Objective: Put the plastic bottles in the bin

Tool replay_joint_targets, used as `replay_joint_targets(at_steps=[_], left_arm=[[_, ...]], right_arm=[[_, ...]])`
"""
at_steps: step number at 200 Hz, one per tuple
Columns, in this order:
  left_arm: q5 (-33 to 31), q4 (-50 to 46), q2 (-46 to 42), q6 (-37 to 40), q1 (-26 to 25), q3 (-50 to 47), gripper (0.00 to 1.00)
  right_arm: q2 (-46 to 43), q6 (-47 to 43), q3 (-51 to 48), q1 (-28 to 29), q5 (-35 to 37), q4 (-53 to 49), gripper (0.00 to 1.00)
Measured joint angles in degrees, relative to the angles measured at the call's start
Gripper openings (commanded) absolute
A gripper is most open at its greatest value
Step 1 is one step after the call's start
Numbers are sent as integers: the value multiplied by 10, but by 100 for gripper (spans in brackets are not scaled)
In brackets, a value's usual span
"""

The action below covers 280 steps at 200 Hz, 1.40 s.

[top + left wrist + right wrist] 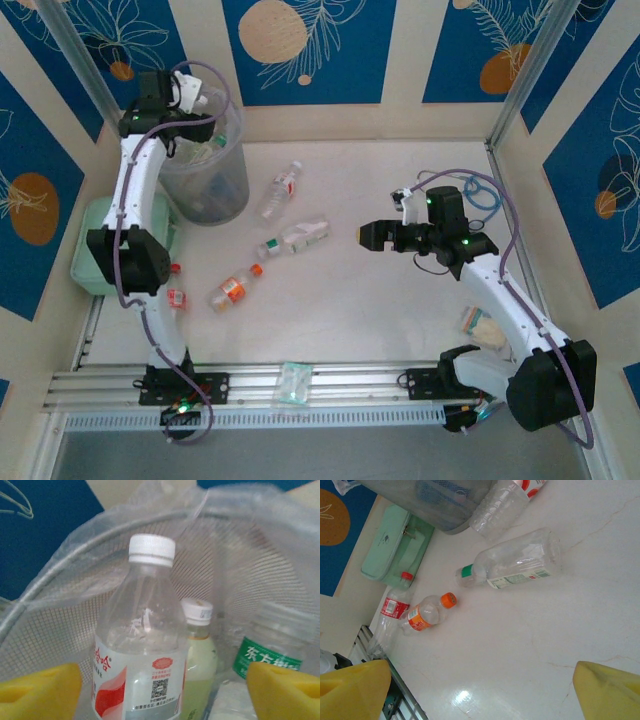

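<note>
The left gripper hangs in the bin at the table's far left corner, pads wide apart, a white-capped bottle loose between them; the right gripper gapes empty mid-table; a green-capped bottle and an orange-capped bottle lie between, near the mint-green box.

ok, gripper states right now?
Left gripper: open; bottle between its fingers, not touched.
Right gripper: open, holding nothing.
</note>
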Motion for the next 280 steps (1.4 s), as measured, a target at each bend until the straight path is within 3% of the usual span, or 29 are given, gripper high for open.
replay_joint_targets(at_steps=[51,86,137,170,238,254,280], left_arm=[[52,17,17,-111,26,75,50],[69,40,47,-150,31,90,44],[79,23,94,-145,32,85,36],[78,88,33,-145,33,-31,31],[95,126,18,-147,39,-76,31],[95,123,15,-147,39,-76,36],[92,106,-2,-140,39,-78,52]], right_arm=[[9,-1,3,8,9,-8,94],[10,-7,9,16,21,-17,94],[17,-9,14,26,30,-22,94],[21,-10,19,34,36,-26,94],[41,-12,36,57,51,-32,94],[41,-10,38,60,56,-33,94],[45,-1,41,60,62,-38,94]])
